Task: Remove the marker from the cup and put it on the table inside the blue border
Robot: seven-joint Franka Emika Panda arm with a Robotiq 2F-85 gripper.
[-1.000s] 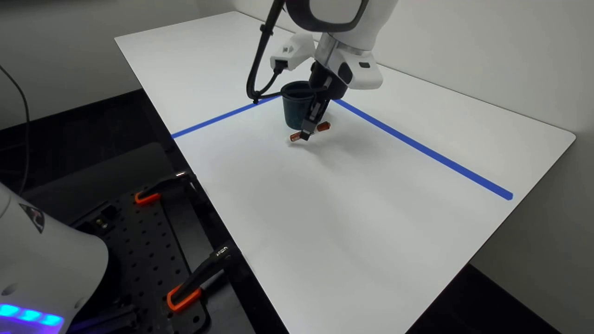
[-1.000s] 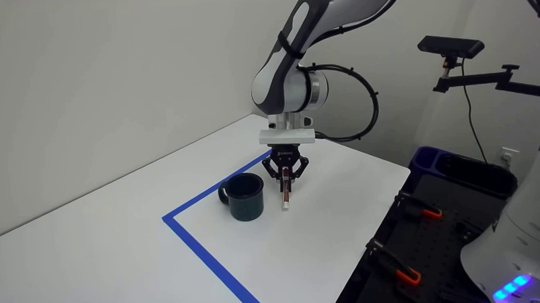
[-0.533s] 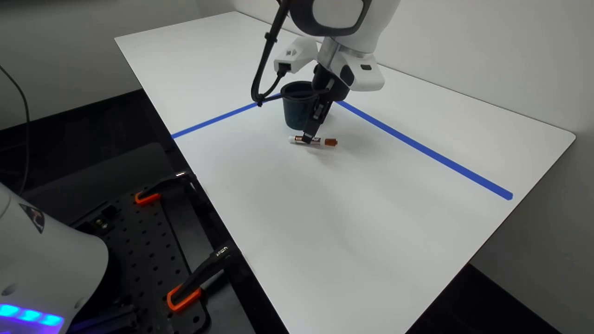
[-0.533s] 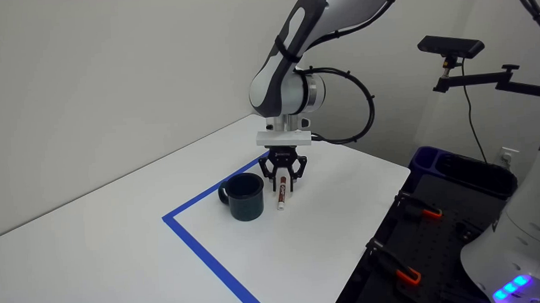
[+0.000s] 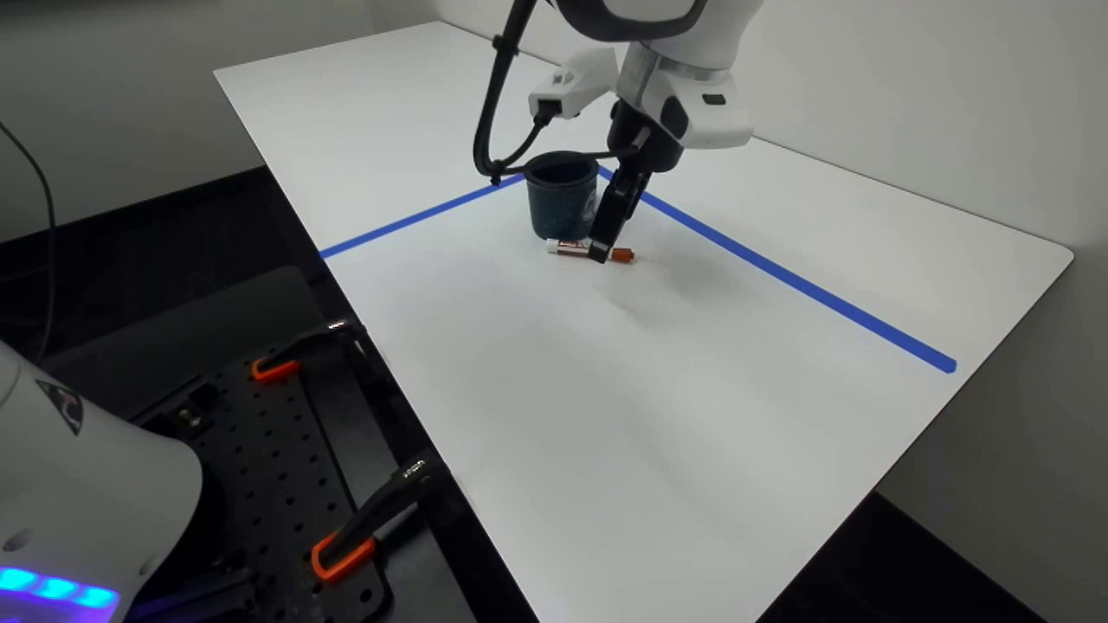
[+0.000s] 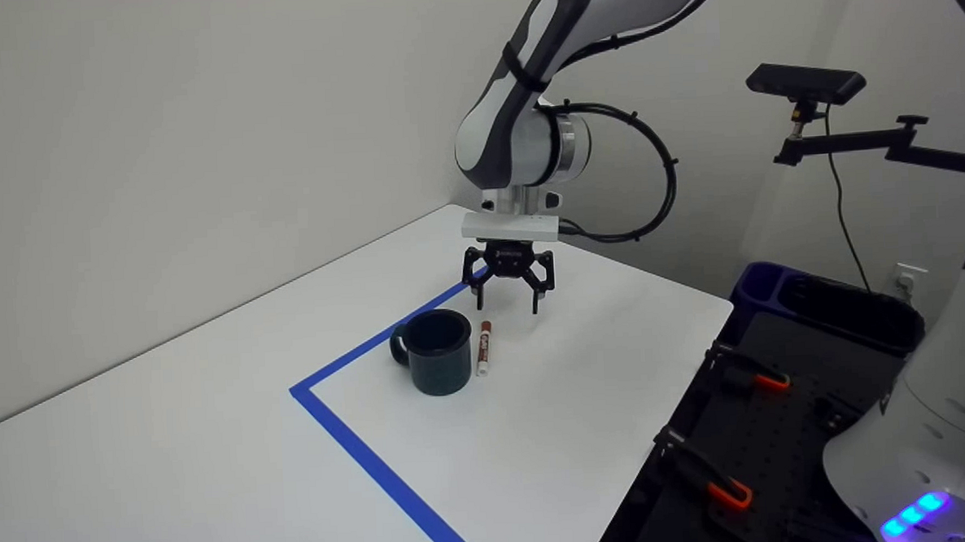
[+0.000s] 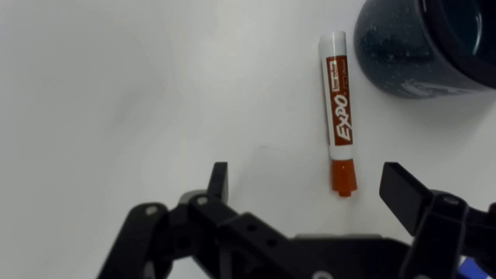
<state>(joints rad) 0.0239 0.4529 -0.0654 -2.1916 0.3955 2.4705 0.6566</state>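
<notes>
The marker (image 7: 339,104), white with a brown-red label and cap, lies flat on the white table (image 6: 571,430), on the cup's side of the blue border (image 6: 377,467). Right beside it stands the dark green cup (image 6: 441,366), upright, with a narrow gap between them in the wrist view. My gripper (image 6: 508,309) is open above the table, past the marker's cap end, holding nothing. In the wrist view the cap shows between the spread fingers (image 7: 403,197), nearer that one, without contact. In an exterior view a finger covers part of the marker (image 5: 571,248).
A wall (image 6: 200,153) runs along the table's far side. Black clamps with orange grips (image 5: 342,554) sit by the near table edge, next to the robot's base (image 5: 78,502). A camera on a stand (image 6: 808,83) and a dark blue bin (image 6: 850,304) are off the table.
One second ago my gripper was shut on the tilted marker. It has opened and let go, then risen and backed off; the marker now lies flat and has shifted towards the cup.
</notes>
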